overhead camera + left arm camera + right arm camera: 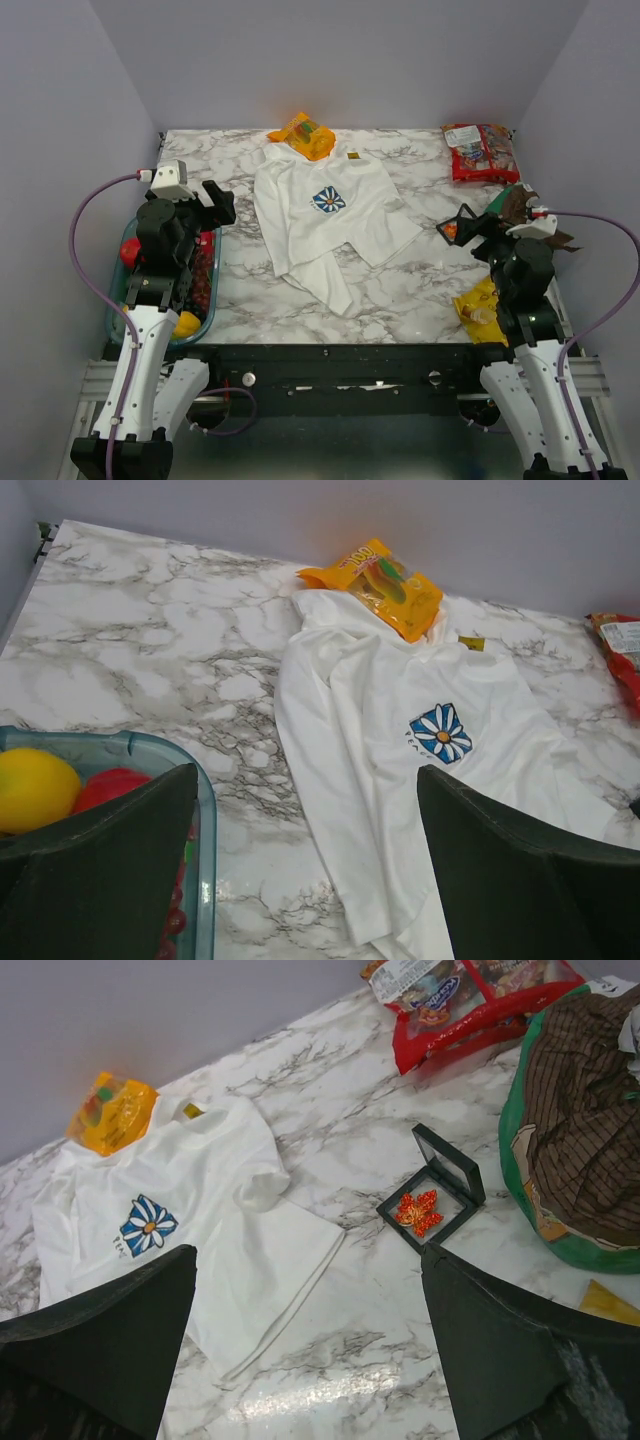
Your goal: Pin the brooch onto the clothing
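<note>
The clothing, a white T-shirt (330, 215) with a blue-and-white daisy print (328, 200), lies spread in the middle of the marble table. It also shows in the left wrist view (380, 730) and the right wrist view (200, 1210). The brooch (418, 1210), an orange-red leaf-shaped pin, rests in an open black box (455, 1165) to the right of the shirt. In the top view the brooch (450, 232) sits just left of my right gripper (472, 232). That gripper (308, 1260) is open and empty above the table. My left gripper (305, 780) hangs open and empty to the left of the shirt.
An orange snack bag (303, 135) lies on the shirt's collar. A red candy bag (480, 150) sits at the back right. A green bag with brown cloth (520, 205) and a yellow packet (478, 305) are by my right arm. A glass dish (205, 810) of fruit stands at the left.
</note>
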